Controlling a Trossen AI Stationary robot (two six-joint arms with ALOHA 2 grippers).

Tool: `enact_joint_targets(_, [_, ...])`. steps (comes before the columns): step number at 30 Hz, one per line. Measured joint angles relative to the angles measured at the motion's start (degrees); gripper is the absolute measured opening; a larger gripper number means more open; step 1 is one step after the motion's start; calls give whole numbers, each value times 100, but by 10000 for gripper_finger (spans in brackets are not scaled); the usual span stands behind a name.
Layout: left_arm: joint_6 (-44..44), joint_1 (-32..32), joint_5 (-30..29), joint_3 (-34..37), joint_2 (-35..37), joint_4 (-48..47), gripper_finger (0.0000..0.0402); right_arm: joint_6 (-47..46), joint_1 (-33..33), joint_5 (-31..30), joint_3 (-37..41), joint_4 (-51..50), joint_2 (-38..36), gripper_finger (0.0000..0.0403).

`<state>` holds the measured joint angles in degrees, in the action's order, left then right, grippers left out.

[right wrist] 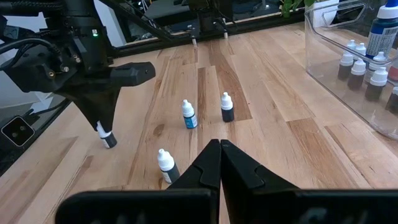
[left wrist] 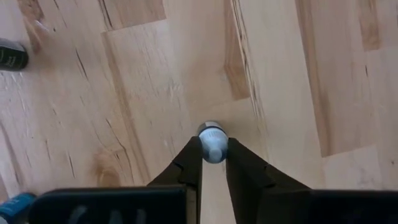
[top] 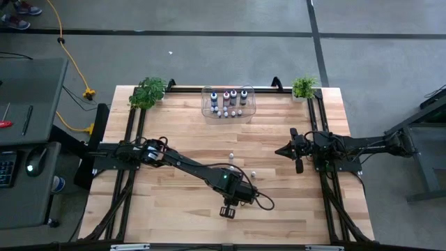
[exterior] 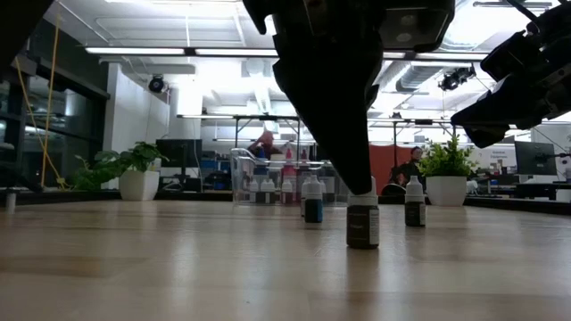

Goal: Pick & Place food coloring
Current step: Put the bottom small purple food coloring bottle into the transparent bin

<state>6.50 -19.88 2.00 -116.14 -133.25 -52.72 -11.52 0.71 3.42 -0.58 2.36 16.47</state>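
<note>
Food coloring is spread over two spots on the table (top: 174,139): most of the little bottles stand inside the clear bin (top: 228,102) at the middle of the far edge, between two potted plants (top: 147,91) at the far corners, while four small bottles stand loose out on the wood. The left gripper (left wrist: 213,144) is down toward the near edge, pointing straight at the table, and its fingers (left wrist: 189,163) are pressed against both sides of the white cap of one small dark bottle (exterior: 362,218), which stands upright on the surface. In the right wrist view that same bottle (right wrist: 107,137) sits under the left arm, with three more nearby: a blue one (right wrist: 189,115), a dark one (right wrist: 227,107) just beside it, and another dark one (right wrist: 166,165) closer to the camera. All three are upright and apart from each other. The right gripper (right wrist: 220,151) hangs above the table near the right edge, jaws pressed together with nothing between them. Beyond the table, in the low view, a person (exterior: 264,143) shows in the room behind the bin.
</note>
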Motion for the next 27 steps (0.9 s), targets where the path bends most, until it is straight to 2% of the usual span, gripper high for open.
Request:
enact_joint_targets(8, [211, 27, 0, -92, 0, -16, 37, 1, 2, 0, 0, -1, 0, 0])
enact_joint_targets(14, [1370, 124, -155, -558, 0, -269, 37, 0, 0, 1, 0, 1, 0, 0])
enact_joint_targets(19, [2166, 237, -238, -1032, 0, -753, 37, 1, 0, 0, -1, 1, 1, 0])
enact_joint_targets(27, [2245, 307, -304, -1882, 57, -1810, 37, 1, 1, 0, -2, 1, 2, 0])
